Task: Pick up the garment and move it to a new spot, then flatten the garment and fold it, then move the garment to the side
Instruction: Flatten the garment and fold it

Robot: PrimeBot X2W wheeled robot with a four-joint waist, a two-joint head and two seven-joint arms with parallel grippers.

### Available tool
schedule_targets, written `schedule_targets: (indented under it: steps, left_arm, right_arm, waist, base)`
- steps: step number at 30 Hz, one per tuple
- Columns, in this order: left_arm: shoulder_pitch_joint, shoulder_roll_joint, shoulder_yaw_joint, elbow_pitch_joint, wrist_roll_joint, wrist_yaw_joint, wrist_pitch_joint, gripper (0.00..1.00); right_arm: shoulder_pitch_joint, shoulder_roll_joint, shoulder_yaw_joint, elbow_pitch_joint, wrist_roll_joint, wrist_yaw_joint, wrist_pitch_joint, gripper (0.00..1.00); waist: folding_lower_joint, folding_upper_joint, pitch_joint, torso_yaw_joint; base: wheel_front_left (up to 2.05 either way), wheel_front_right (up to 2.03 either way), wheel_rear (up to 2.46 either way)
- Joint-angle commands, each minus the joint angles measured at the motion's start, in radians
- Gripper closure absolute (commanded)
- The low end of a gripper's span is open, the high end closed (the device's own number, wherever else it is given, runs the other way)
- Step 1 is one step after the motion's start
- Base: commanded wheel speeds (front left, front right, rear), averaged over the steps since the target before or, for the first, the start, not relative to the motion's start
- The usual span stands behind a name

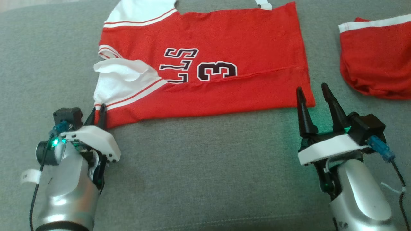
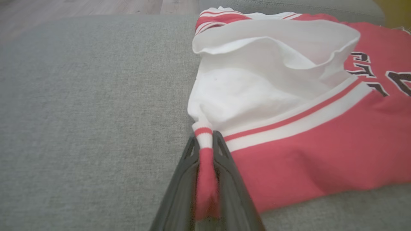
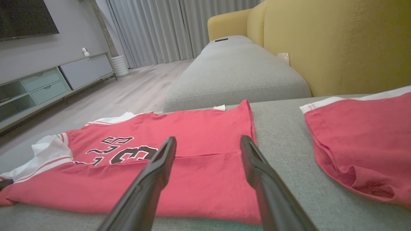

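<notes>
The garment (image 1: 205,67) is a red jersey with white striped trim and black lettering, lying partly folded on the grey cushion. My left gripper (image 1: 100,110) is shut on its near left corner; in the left wrist view the garment (image 2: 305,134) has its red and white trim pinched between the fingers (image 2: 221,154) of the left gripper (image 2: 204,141). My right gripper (image 1: 313,93) stands open just off the garment's near right corner, touching nothing. In the right wrist view the right gripper (image 3: 208,144) hovers low over the garment (image 3: 179,154) at that near right edge.
A second red piece with a white band (image 1: 375,57) lies to the right on the same grey cushion (image 1: 205,166). The right wrist view has that red piece (image 3: 362,144), a yellow sofa back (image 3: 337,45), another grey cushion (image 3: 237,73) and wooden floor beyond.
</notes>
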Motion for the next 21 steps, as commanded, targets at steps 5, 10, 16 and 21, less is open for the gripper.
schedule_targets:
  steps: [5,10,16,21]
  left_arm:
    - [0.005,0.017,0.013,-0.180,0.018,-0.008,-0.004,1.00]
    - [0.066,-0.001,0.007,-0.376,0.024,-0.014,-0.005,1.00]
    - [0.111,-0.014,-0.019,-0.470,0.033,-0.022,-0.005,1.00]
    - [0.117,-0.015,-0.034,-0.473,0.037,-0.025,-0.005,1.00]
  right_arm:
    - [-0.046,0.015,-0.053,0.041,-0.046,0.007,0.058,0.00]
    - [-0.088,0.017,-0.154,0.134,-0.117,0.007,0.141,0.00]
    - [-0.160,0.018,-0.221,0.267,-0.104,0.007,0.208,0.00]
    - [-0.221,0.018,-0.221,0.391,-0.074,0.007,0.244,0.00]
  waist:
    - [-0.0001,0.0000,-0.016,0.037]
    - [-0.0001,0.0000,-0.024,0.069]
    - [-0.0001,0.0000,-0.021,0.093]
    - [-0.0001,0.0000,-0.013,0.102]
  base:
    - [0.00,0.00,0.00]
    - [0.00,0.00,0.00]
    - [0.00,0.00,0.00]
    - [0.00,0.00,0.00]
